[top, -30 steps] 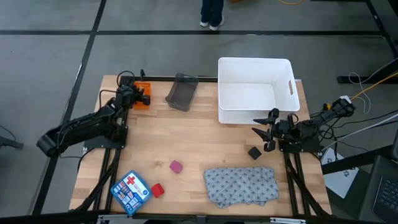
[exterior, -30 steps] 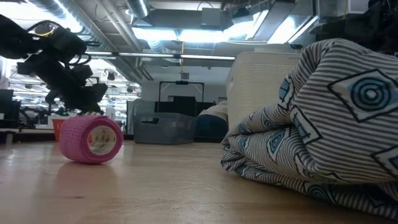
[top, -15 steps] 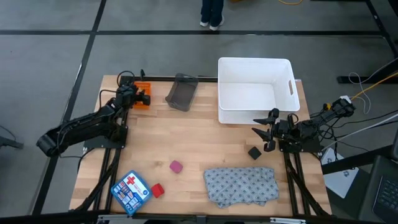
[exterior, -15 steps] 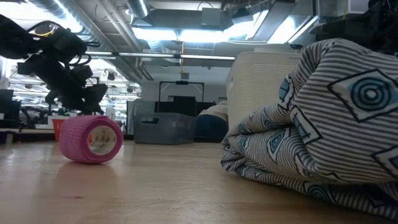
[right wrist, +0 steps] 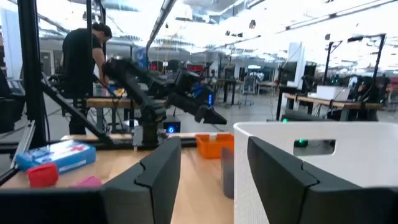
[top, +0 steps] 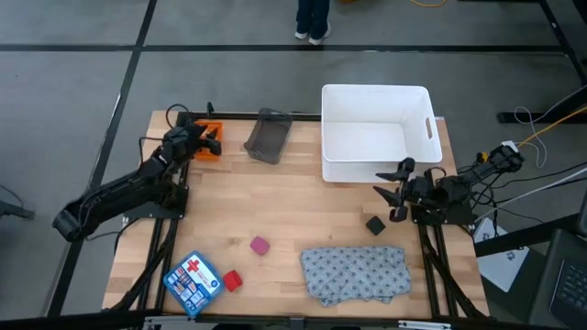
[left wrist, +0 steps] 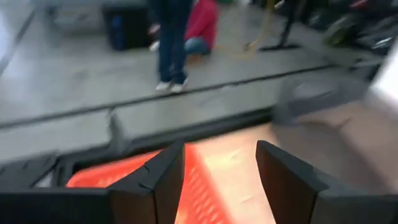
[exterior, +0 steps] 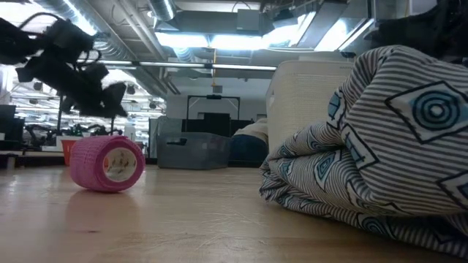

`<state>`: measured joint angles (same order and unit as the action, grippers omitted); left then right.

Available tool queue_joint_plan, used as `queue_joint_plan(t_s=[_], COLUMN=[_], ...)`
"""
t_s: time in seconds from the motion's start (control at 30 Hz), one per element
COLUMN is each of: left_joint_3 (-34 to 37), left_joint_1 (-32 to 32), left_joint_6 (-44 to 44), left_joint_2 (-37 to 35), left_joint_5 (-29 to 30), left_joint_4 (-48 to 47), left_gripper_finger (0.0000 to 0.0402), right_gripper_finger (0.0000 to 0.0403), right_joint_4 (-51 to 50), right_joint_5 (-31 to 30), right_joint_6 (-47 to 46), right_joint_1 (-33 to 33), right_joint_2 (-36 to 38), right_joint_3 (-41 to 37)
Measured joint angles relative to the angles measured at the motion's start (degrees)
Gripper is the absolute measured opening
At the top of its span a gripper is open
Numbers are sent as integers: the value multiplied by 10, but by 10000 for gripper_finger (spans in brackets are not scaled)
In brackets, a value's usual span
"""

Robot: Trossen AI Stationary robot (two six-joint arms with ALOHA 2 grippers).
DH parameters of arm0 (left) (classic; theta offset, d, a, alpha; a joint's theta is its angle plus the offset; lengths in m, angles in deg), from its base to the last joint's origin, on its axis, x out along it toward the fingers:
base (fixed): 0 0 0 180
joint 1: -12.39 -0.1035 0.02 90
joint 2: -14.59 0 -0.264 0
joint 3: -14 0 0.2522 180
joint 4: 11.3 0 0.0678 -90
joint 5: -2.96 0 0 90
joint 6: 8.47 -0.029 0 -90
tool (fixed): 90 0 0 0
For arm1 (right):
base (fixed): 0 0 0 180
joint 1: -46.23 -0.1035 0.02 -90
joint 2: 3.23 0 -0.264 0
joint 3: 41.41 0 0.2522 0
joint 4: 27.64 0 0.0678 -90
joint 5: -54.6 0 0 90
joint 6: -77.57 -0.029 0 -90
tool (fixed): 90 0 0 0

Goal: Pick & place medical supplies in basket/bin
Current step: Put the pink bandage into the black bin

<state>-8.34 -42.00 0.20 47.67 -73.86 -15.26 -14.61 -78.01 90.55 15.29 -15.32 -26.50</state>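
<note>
My left gripper [top: 204, 137] [left wrist: 221, 180] hangs open over the small orange basket [top: 210, 142] [left wrist: 118, 177] at the table's far left corner, holding nothing. It also shows in the low view [exterior: 110, 95], above the table. My right gripper [top: 389, 192] [right wrist: 214, 180] waits open by the white bin's near edge. The black block [top: 374, 225] lies just near of it. The pink roll [top: 260, 245] [exterior: 107, 164] lies on its side and the red block [top: 232, 280] rests near the front edge. The grey patterned cloth [top: 356, 273] [exterior: 373, 146] lies bunched at front right. No vials show.
A white bin [top: 376, 133] [exterior: 307, 102] stands at far right and a grey bin [top: 268, 136] at far centre. A blue first-aid pouch [top: 193, 282] lies at the front left. Bare wood lies in the table's middle [top: 303, 206]. People stand in the room beyond [right wrist: 81, 68].
My left gripper has risen a little above the orange basket and shifted slightly toward the table's left edge; its wrist picture is blurred with motion. Nothing on the table has moved.
</note>
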Motion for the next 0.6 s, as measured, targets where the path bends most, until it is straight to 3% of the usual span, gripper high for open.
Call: queue_joint_plan(t_s=[0.1, 0.23, 0.3, 0.43, 0.6], left_joint_3=[0, -1, -11, -60, -138], left_joint_1=[19, 55, 73, 118, 182], left_joint_6=[-27, -9, 1, -4, -53], left_joint_2=[-43, -93, -113, -149, -192], left_joint_5=[-75, -170, -202, -229, -228], left_joint_4=[46, 171, 191, 132, -22], left_gripper_finger=[185, 181, 180, 180, 180], right_gripper_finger=[187, 187, 187, 187, 187], right_joint_4=[15, 30, 48, 86, 84], right_joint_5=[0, 2, 11, 61, 60], right_joint_6=[10, 10, 10, 12, -23], right_joint_1=[0, 0, 0, 0, 0], right_joint_2=[0, 0, 0, 0, 0], right_joint_3=[0, 0, 0, 0, 0])
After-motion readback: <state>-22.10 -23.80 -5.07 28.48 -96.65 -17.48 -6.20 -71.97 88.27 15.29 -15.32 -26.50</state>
